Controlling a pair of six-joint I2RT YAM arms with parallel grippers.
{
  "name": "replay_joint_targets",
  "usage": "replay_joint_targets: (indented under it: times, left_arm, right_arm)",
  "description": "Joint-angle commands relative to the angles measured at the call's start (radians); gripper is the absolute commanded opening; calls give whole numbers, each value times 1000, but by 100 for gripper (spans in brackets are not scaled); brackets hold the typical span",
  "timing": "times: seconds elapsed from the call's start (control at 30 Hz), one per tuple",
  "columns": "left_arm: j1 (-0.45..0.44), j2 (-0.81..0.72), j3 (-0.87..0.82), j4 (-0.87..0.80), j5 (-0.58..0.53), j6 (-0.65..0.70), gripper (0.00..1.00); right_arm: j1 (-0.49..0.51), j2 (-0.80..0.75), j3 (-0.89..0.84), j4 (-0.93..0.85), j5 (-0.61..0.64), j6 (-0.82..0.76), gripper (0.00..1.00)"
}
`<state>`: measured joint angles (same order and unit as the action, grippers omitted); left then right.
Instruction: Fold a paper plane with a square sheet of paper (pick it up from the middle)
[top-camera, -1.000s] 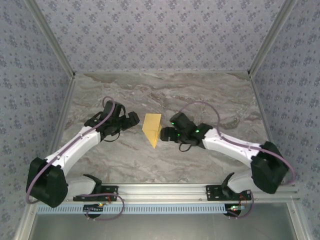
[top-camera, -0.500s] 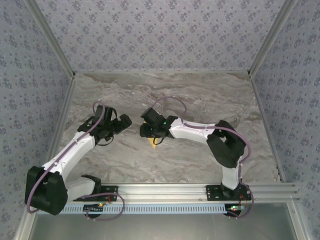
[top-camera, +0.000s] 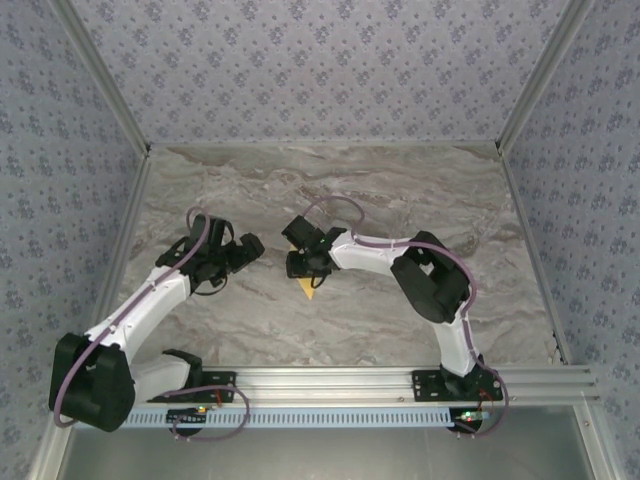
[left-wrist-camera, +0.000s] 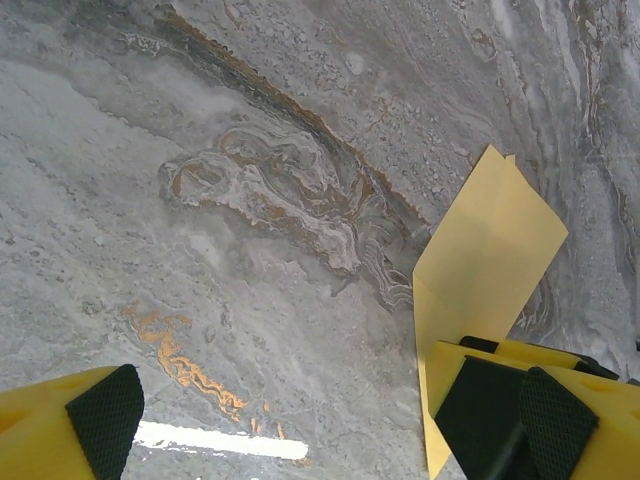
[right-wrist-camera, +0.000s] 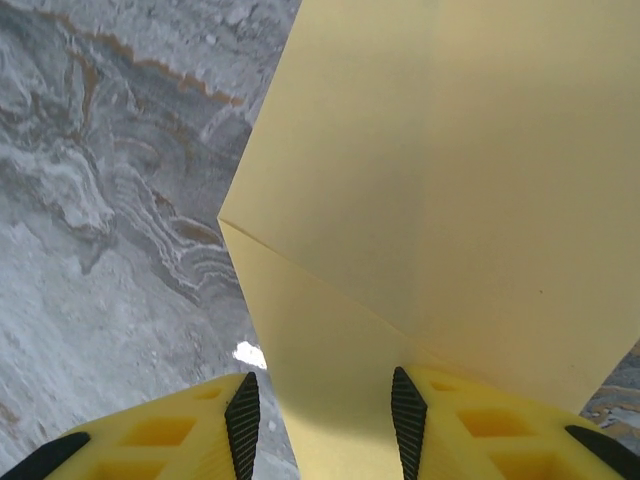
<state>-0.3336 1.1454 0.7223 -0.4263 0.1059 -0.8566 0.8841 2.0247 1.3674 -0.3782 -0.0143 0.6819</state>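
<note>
The yellow sheet of paper (right-wrist-camera: 400, 150), folded to a point, lies flat on the marble table (top-camera: 420, 190) beneath my right gripper (right-wrist-camera: 322, 400). Its fingers stand partway apart astride the paper, pinching nothing I can see. I judge that closing further could buckle the crease or drag the sheet askew. My left gripper (left-wrist-camera: 310, 420) hangs wide open, empty, just beside it.

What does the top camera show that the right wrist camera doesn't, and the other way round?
Top camera: the open left gripper, standing left of the yellow paper, and the patterned walls. Right wrist camera: a diagonal fold edge across the sheet, just ahead of the right gripper and its spread fingers. Shared: the paper and the marble table.
</note>
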Motion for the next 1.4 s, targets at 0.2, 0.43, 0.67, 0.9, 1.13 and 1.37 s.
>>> replay_joint_targets:
  times: [0.2,0.43,0.67,0.9,1.13,1.37]
  left_arm:
    - [6,-14,-18,72,53,12,99]
    - [-1,34,-2,102,111,-3,99]
    - [-44,82,22,112,120,-9,99]
    - [-100,129,26,132,125,-29,99]
    - [-137,129,-12,190,129,-84,99]
    - [-185,149,-18,237,154,-123,99]
  right_arm:
    - [-30,-174,-245,-126,-6,-342,44]
    - [-51,-367,-307,-69,-82,-337,46]
    - [-54,-577,-445,111,-69,-61,67]
    - [-63,-677,-576,192,-60,134,71]
    - [-63,-628,-580,225,-75,153,59]
    - [-94,-565,-575,220,-91,108,54]
